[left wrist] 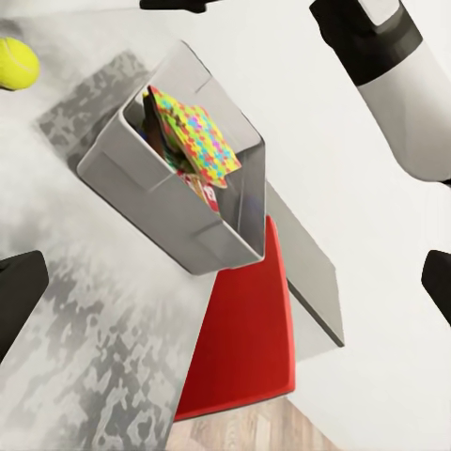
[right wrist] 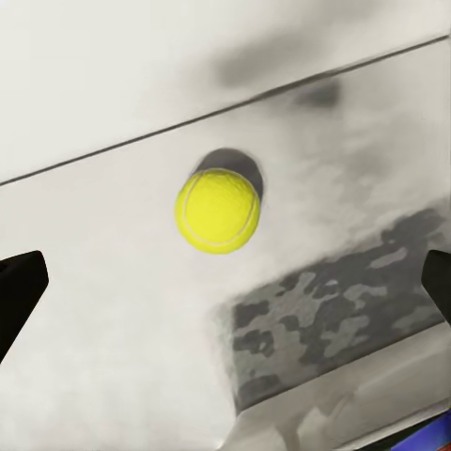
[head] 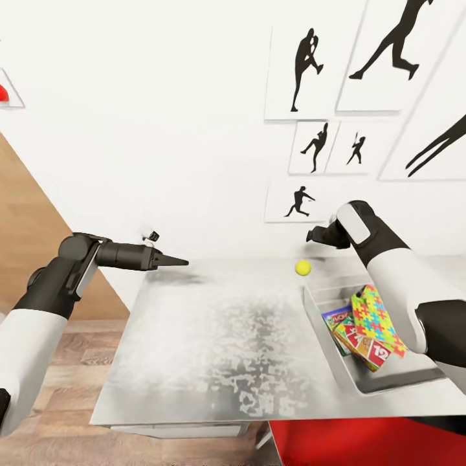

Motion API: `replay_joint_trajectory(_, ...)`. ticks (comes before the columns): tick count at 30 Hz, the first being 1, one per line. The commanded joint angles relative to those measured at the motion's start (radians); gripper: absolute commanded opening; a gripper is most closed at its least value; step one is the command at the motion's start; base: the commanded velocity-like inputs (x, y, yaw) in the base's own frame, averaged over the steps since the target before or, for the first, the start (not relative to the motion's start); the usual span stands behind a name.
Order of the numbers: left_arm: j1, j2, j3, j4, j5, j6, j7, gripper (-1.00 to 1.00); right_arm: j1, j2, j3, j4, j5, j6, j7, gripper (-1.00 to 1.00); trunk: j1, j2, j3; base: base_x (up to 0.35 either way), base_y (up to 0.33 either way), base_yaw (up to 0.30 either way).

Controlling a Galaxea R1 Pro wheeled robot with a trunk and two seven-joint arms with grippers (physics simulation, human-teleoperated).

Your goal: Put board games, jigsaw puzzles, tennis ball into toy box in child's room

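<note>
In the head view, the surface fills the lower middle of the frame. The toy box sits at the lower right, and the toys stand tilted inside it because they lean on each other. I count one jigsaw puzzle on top and at least two board games under it; more may hide below. One tennis ball lies on the surface just beside the far corner of the box, right of centre. It is the only toy I can see that is not in the box. The right gripper hangs just above the ball, likely so it can grab it; here I cannot tell how wide its jaws are. The left gripper sits at the middle left, jaws wide open and holding nothing, likely kept out of the way

In the left wrist view, the box is in the middle with the puzzle poking up. The ball is at the upper left edge. One red thing shows below the surface

In the right wrist view, the ball is in the middle. The dark fingertips sit at both side edges, so the jaws are wide open and hold nothing, with the ball lined up between them
</note>
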Motion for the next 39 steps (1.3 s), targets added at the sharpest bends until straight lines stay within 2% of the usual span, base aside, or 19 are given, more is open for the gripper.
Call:
replay_joint_trajectory(1, -0.001, 0.001, -0.003, 0.000, 0.003, 0.011, -0.002, 1.00, -0.001, -0.001, 0.008, -0.001, -0.011, 0.001, -0.008, 1.00, 0.000, -0.002, -0.003, 0.000, 0.000, 0.000)
replay_joint_trajectory(9, -0.001, 0.000, -0.002, 0.000, 0.002, 0.011, -0.002, 1.00, 0.001, 0.001, 0.008, -0.001, -0.011, -0.012, -0.006, 1.00, 0.000, -0.002, -0.016, 0.000, 0.000, 0.000)
replay_joint_trajectory(18, -0.001, -0.001, -0.002, 0.000, 0.002, 0.011, -0.002, 1.00, 0.005, 0.006, 0.020, 0.000, -0.009, -0.072, -0.004, 1.00, 0.000, -0.002, -0.031, 0.000, 0.000, 0.000)
replay_joint_trajectory(39, -0.001, -0.004, 0.000, 0.000, 0.001, 0.011, -0.002, 1.00, 0.008, 0.012, 0.022, -0.004, -0.010, -0.106, -0.002, 1.00, 0.000, -0.002, -0.065, 0.000, 0.000, 0.000)
